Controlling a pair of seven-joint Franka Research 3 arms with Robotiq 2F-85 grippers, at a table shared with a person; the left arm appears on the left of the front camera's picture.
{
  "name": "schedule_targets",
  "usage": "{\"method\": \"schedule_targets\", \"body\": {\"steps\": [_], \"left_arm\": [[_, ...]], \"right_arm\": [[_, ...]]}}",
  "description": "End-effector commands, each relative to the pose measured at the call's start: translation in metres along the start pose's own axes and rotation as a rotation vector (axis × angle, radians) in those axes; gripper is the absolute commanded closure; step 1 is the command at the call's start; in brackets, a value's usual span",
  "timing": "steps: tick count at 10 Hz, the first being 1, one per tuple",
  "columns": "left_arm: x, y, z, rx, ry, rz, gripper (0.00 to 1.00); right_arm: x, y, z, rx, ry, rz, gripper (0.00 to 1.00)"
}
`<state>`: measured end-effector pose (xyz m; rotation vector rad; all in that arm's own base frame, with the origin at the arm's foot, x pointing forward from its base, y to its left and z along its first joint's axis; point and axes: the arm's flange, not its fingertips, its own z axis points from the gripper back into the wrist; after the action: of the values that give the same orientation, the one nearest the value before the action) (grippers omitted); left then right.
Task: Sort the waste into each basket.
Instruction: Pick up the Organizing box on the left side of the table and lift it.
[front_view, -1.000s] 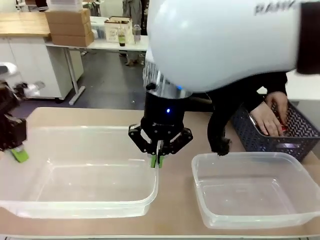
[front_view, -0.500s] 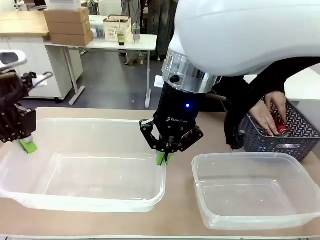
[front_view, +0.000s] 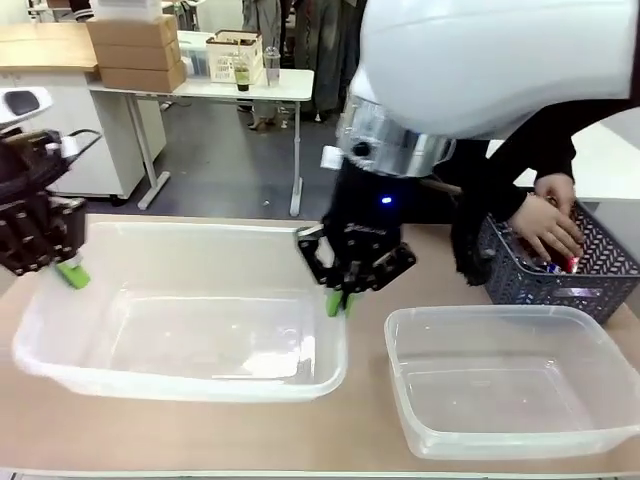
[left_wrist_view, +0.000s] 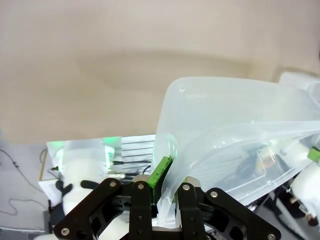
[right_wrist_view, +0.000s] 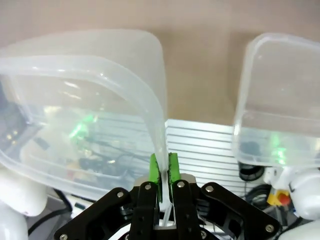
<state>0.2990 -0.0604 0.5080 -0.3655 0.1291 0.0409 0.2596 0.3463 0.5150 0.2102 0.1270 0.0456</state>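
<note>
I hold a large clear basket (front_view: 190, 345) by both ends, slightly off the table. My left gripper (front_view: 70, 271) is shut on its left rim; in the left wrist view that gripper (left_wrist_view: 168, 176) pinches the basket wall (left_wrist_view: 220, 115). My right gripper (front_view: 337, 301) is shut on the right rim, and in the right wrist view it (right_wrist_view: 164, 176) clamps the thin basket edge (right_wrist_view: 150, 95). A second clear basket (front_view: 500, 313) (right_wrist_view: 280, 95) rests on the table at the right. Both look bare inside. Something red, perhaps a can (front_view: 568, 264), shows in a dark basket.
A dark slatted basket (front_view: 600, 275) stands at the far right, with a person's hands (front_view: 550, 225) reaching into it. The tan table (front_view: 365, 430) has bare room between and in front of the clear baskets. My big white right arm (front_view: 480, 60) fills the top.
The held basket has risen and shifted right and away from me, with both grippers moving along with it. The person's hands keep working in the dark basket.
</note>
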Motion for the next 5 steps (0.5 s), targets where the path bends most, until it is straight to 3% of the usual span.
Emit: {"method": "schedule_targets", "body": {"steps": [1, 3, 5], "left_arm": [[0.015, -0.033, 0.011, 0.041, -0.079, 0.104, 0.94], [0.046, -0.073, 0.003, 0.094, -0.038, 0.063, 0.94], [0.071, -0.103, -0.006, 0.136, -0.021, 0.032, 0.94]], "right_arm": [[0.010, -0.042, 0.005, -0.030, 0.021, -0.051, 0.92], [0.010, -0.075, 0.021, -0.047, -0.071, -0.082, 0.92], [0.003, -0.115, 0.029, -0.069, -0.037, -0.071, 0.92]]}}
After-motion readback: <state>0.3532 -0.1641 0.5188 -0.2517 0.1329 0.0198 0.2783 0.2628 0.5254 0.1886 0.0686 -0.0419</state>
